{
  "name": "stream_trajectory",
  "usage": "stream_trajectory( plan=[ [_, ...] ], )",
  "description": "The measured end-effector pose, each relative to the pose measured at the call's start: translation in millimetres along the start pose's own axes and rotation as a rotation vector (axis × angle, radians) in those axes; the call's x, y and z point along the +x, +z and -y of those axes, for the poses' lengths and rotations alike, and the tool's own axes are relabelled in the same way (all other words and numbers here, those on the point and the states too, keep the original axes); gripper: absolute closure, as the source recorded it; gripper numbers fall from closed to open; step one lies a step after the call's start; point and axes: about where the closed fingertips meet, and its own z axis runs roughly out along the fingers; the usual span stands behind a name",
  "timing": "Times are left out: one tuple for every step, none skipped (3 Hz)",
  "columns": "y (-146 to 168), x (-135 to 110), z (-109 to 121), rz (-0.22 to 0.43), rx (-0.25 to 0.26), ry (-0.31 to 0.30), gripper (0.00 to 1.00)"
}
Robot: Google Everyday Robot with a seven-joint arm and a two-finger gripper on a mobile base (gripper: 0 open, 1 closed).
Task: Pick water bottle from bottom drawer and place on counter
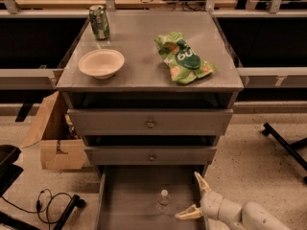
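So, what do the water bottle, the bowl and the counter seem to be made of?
The water bottle: probably clear plastic, since the bottom drawer floor shows through it; white cap. The bowl: matte off-white, perhaps paper or moulded fibre; no shine. The counter: apparently grey metal, smooth with a dull sheen. The gripper, open, is just right of the bottle, not touching it.

A green soda can stands at the back left, with a pale bowl just in front of it. A crumpled snack bag lies to their right (white lettering up). On the floor at the left sits an open cardboard box, with a black cable looped near it. The gripper hangs low at the right, fingers spread.
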Motion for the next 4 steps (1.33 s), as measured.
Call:
stream_trajectory(
  plan=[
    [38.3, 28.1, -22.7, 0.020, -0.033, 0.020, 0.00],
    [63.5, 49.3, -34.6, 0.046, -0.022, 0.060, 0.00],
    [86.7, 65.4, -36.5, 0.071, 0.002, 0.101, 0.00],
    [105.9, 76.2, -33.3, 0.073, 0.008, 0.116, 0.00]
  ],
)
